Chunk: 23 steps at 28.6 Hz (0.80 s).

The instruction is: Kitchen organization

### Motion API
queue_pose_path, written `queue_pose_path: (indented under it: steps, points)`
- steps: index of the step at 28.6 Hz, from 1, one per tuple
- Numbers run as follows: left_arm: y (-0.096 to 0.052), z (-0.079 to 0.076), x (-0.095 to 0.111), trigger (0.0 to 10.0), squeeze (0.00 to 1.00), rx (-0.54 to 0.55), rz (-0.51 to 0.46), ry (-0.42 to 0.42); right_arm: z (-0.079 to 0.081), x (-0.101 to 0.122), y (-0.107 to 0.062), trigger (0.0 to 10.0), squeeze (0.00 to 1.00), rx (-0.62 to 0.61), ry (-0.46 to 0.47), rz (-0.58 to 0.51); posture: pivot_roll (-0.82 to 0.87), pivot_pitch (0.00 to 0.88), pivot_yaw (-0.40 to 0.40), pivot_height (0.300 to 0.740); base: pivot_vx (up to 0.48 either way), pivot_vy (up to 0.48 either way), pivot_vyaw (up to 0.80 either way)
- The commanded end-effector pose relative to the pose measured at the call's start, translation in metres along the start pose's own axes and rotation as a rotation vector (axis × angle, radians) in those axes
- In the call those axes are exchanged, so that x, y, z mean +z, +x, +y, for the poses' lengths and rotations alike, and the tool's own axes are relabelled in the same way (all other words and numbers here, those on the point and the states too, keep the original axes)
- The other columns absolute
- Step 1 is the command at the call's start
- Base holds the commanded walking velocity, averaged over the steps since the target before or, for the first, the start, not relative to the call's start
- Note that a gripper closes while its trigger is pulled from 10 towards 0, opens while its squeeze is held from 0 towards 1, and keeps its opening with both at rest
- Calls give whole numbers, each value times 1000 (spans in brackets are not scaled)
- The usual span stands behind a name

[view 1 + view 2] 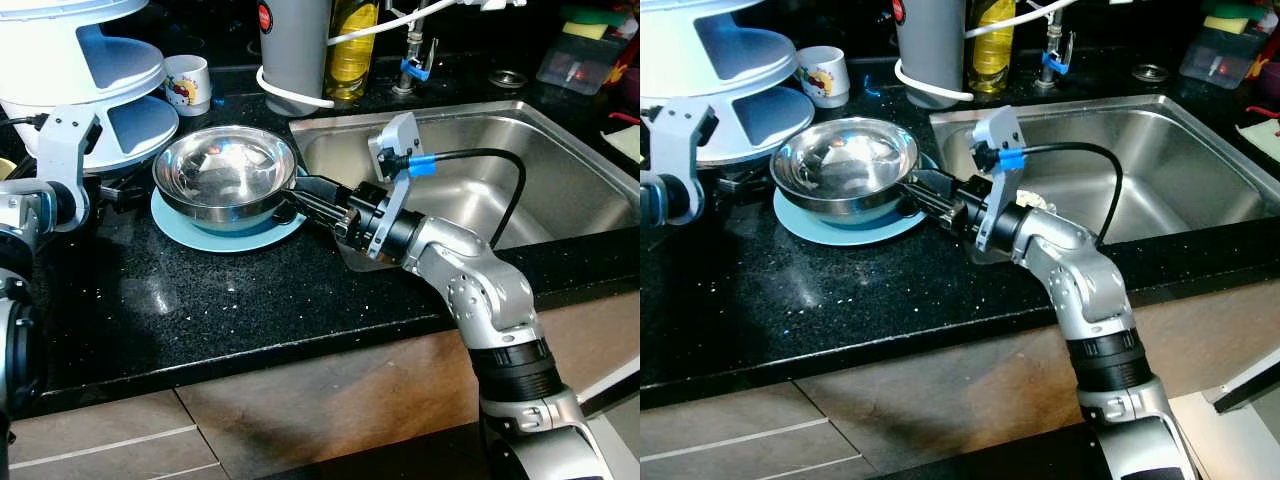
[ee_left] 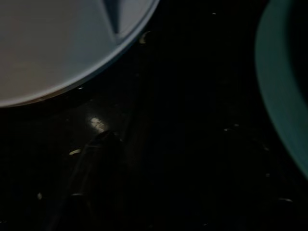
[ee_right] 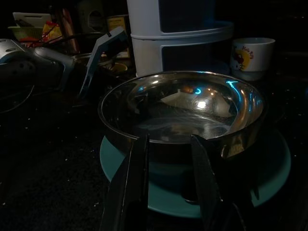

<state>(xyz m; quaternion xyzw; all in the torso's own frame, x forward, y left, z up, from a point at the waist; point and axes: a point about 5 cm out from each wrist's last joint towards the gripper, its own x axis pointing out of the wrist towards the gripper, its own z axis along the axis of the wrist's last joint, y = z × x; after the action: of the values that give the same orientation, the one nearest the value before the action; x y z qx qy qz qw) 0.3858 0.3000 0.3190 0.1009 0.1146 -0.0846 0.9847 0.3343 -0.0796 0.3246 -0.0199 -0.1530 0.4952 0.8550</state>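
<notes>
Right gripper (image 1: 300, 197), fingers spread, reached at mid-frame toward bowl (image 1: 224, 172) on plate (image 1: 215, 235), bowl lying just leftward.

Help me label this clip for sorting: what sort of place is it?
A home kitchen, most likely: a stainless sink set in a black speckled countertop, with a steel bowl on a blue plate and a mug behind.
</notes>
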Motion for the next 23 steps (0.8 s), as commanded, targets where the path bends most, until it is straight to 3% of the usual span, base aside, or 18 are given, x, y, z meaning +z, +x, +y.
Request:
queue_pose_path:
  steps: [1,2,3,15,23]
  points:
    - [12,-13,-59,3451,0,-43,274,-20,2,-1,2,10000,0,18,-14,23,-41,290,-41,740,0,0,0]
    - [11,-13,-59,2627,0,-44,274,-22,2,-1,2,10000,0,17,-13,23,-41,290,-41,740,0,0,0]
    - [12,-13,-60,0,0,-47,276,-25,1,-1,3,10000,0,17,-13,23,-41,293,-41,740,0,0,0]
    - [8,-11,-62,0,0,-83,299,0,0,-2,2,10000,0,15,-16,25,-37,292,-40,740,0,0,0]
    - [1,4,-62,0,0,-8,289,23,-1,-2,2,10000,0,11,-14,15,-33,282,-41,740,0,0,0]
